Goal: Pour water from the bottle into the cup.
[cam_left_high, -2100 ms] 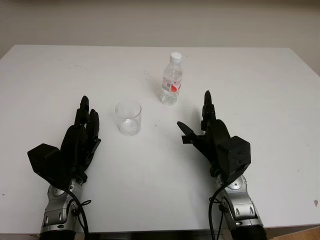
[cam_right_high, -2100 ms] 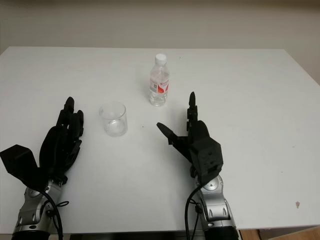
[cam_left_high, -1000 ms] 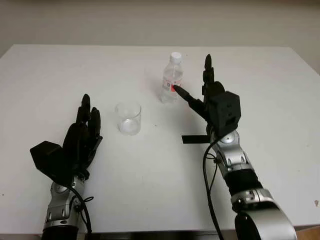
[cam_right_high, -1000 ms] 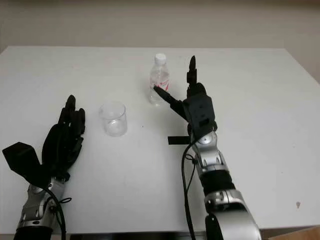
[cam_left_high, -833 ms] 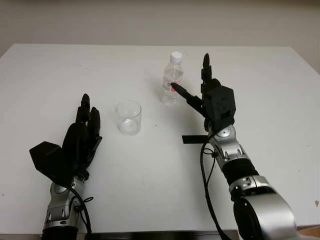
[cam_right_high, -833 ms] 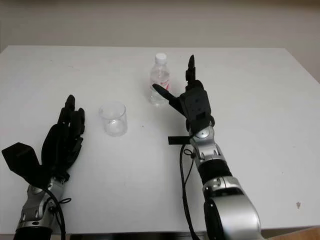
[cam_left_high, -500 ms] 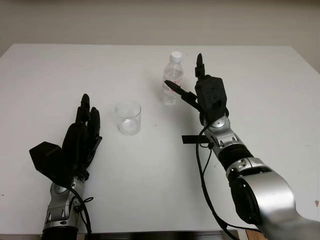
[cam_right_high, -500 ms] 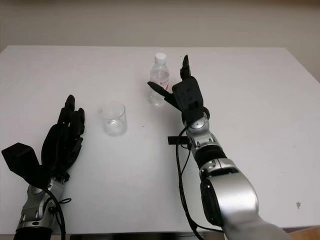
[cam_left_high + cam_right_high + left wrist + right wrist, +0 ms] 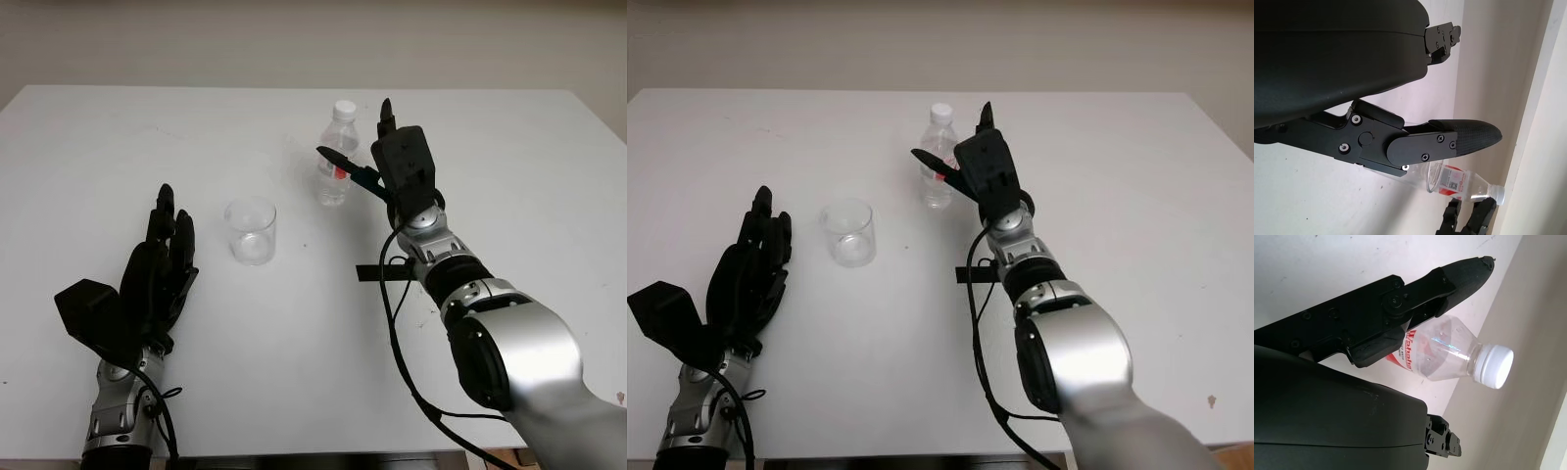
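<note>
Water bottle [image 9: 338, 154] capped, upright on worktop [image 9: 549, 176], ungrasped: right robot hand [image 9: 377, 168] open around it, glass cup [image 9: 251, 230] empty, left robot hand [image 9: 157, 274] open, idle.

Your right hand [image 9: 377, 166] is open, its arm stretched far forward. Your left hand [image 9: 147, 284] is open, near you.

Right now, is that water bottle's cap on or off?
On. The bottle stands upright on the table with its white cap in place, the right robot hand open around it.
</note>
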Robot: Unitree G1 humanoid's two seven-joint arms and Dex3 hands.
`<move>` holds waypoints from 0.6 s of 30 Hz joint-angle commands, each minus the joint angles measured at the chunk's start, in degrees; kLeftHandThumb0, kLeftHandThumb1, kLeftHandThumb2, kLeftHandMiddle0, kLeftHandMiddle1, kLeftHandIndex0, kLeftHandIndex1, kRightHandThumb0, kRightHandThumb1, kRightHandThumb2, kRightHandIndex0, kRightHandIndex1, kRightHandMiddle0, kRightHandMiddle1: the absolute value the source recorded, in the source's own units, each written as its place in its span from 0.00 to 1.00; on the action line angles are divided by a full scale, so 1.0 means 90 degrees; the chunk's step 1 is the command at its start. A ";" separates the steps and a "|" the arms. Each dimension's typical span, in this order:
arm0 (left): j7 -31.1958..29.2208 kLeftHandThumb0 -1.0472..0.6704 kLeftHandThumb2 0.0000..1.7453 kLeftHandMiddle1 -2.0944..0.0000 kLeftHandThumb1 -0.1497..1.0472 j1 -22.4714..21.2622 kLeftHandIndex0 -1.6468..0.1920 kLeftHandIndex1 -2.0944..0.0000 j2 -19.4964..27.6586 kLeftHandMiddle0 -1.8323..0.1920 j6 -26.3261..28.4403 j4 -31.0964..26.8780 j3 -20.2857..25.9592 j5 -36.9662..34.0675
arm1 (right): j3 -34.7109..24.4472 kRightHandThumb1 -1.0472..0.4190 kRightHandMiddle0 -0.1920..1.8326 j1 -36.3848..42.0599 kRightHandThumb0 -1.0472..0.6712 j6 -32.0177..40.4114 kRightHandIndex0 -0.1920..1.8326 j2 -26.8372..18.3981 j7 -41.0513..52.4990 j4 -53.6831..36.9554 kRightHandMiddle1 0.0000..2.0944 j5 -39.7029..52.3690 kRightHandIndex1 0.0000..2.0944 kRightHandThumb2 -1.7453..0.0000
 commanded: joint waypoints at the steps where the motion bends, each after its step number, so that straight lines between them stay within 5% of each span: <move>1: -0.0019 0.17 0.29 0.97 1.00 0.0184 0.99 0.97 0.0030 0.99 0.0053 -0.0010 0.0031 -0.0008 | -0.0076 0.08 0.00 -0.0151 0.08 0.0055 0.01 0.0061 -0.0030 0.0090 0.00 0.0051 0.01 0.97; 6: -0.0005 0.16 0.29 0.97 1.00 0.0268 0.98 0.97 0.0091 0.98 0.0129 -0.0087 0.0036 0.0018 | -0.0245 0.08 0.00 -0.0162 0.09 0.0131 0.11 0.0088 -0.0059 0.0149 0.00 0.0145 0.06 0.97; 11: 0.0020 0.16 0.29 0.97 1.00 0.0327 0.98 0.97 0.0139 0.98 0.0181 -0.0139 0.0028 0.0058 | -0.0390 0.09 0.00 -0.0126 0.11 0.0159 0.11 0.0138 -0.0108 0.0166 0.00 0.0230 0.07 0.97; 13: 0.0010 0.16 0.29 0.97 1.00 0.0325 0.98 0.97 0.0158 0.98 0.0180 -0.0126 0.0032 0.0065 | -0.0418 0.09 0.00 -0.0111 0.11 0.0138 0.04 0.0156 -0.0133 0.0174 0.00 0.0235 0.31 0.97; 14: 0.0007 0.16 0.29 0.97 1.00 0.0322 0.98 0.97 0.0167 0.98 0.0177 -0.0121 0.0032 0.0070 | -0.0429 0.10 0.00 -0.0107 0.12 0.0133 0.02 0.0163 -0.0139 0.0177 0.00 0.0232 0.33 0.97; 18: 0.0027 0.16 0.28 0.97 1.00 0.0318 0.97 0.97 0.0196 0.98 0.0189 -0.0157 0.0045 0.0076 | -0.0389 0.11 0.00 -0.0100 0.13 0.0158 0.05 0.0186 -0.0192 0.0205 0.00 0.0142 0.24 0.97</move>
